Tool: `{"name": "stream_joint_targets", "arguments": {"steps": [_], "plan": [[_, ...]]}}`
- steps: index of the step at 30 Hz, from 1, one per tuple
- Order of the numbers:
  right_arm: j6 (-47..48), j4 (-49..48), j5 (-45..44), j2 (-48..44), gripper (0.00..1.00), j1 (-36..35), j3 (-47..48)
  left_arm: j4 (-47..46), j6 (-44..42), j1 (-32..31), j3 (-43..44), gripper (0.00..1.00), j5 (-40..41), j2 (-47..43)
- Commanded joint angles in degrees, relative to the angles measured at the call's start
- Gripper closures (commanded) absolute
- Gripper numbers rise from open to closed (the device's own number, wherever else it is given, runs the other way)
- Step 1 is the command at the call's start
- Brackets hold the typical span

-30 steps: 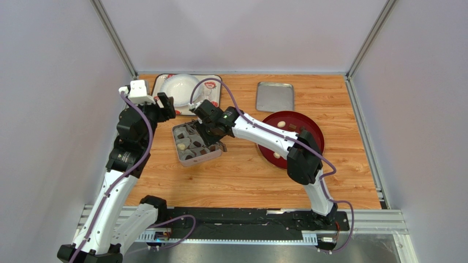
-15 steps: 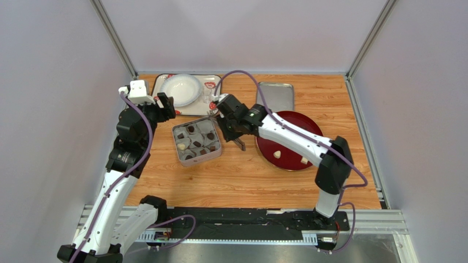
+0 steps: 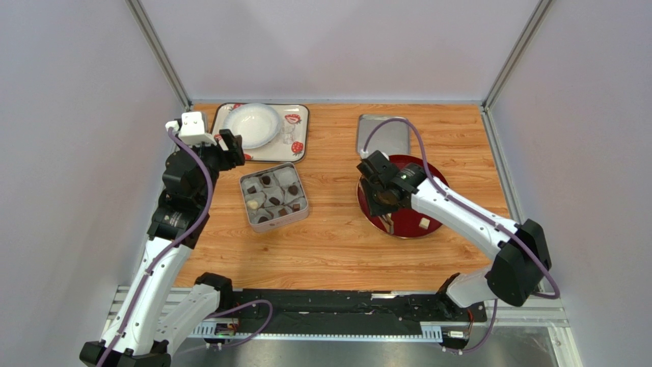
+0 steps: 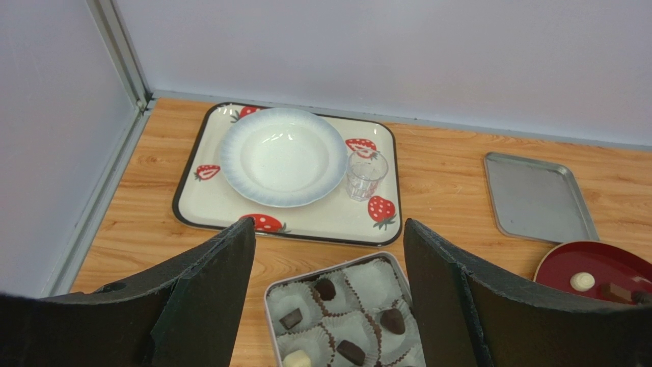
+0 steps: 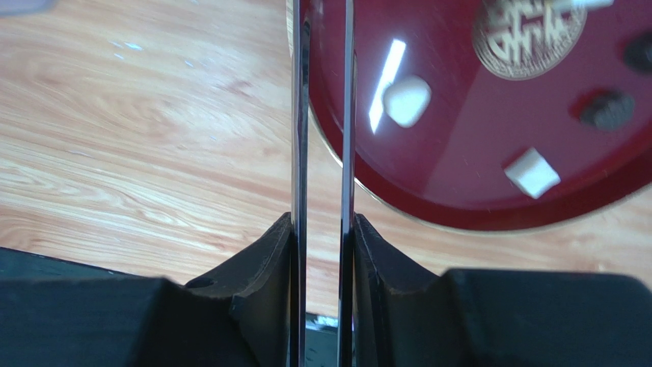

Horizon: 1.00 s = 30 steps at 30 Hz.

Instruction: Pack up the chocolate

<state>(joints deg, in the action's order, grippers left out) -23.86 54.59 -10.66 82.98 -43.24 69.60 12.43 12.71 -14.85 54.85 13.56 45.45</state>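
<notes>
Nearest to us, the right gripper [image 5: 323, 30] is hanging over the edge of the red plate [image 5: 459, 145]. Its two thin blades are standing a narrow gap apart with nothing between them. We are judging the coming pick to turn on the cream-white chocolate [image 5: 407, 100]. It is lying on the plate just beside the blades, to their right in the wrist view. Its slightly longer side is slanting across their line, so the blades would need to shift sideways and straddle it. A white square piece [image 5: 533, 171] and a dark lump [image 5: 606, 109] are sitting further along the plate, well apart and blocking nothing. The right arm is plainly the nearer one.

Across the table [image 3: 337, 237], the tin [image 4: 268, 313] is holding packed pieces [image 4: 392, 321] in paper cups [image 4: 375, 279]. The left gripper [image 4: 329, 229] is hovering high to the left of it, spread wide and empty. Furthest off, the strawberry tray [image 4: 306, 218] is carrying a bowl [image 4: 283, 157] and a glass [image 4: 366, 176], with a metal tray [image 4: 539, 195] alongside.
</notes>
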Motion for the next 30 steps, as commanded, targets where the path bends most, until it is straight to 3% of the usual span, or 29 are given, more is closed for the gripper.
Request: {"name": "stream_joint_targets", "arguments": {"steps": [1, 14, 18, 30], "plan": [[-1.9, 2.4, -2.1, -6.6, 0.68, 2.9, -4.7, -0.2, 0.4, 0.4, 2.5, 0.21, -1.0, 0.1], [4.6, -0.3, 2.4, -11.0, 0.64, 18.5, -9.8, -0.1, 0.6, 0.4, 2.5, 0.21, -1.2, 0.6], [6.4, -1.5, 4.2, -10.6, 0.58, 20.2, -9.0, -0.1, 0.6, 0.4, 2.5, 0.21, -1.2, 0.7], [6.5, -4.0, 6.3, -8.1, 0.57, 22.2, -9.8, 0.0, 0.4, 0.4, 2.6, 0.21, -1.2, 1.0]]}}
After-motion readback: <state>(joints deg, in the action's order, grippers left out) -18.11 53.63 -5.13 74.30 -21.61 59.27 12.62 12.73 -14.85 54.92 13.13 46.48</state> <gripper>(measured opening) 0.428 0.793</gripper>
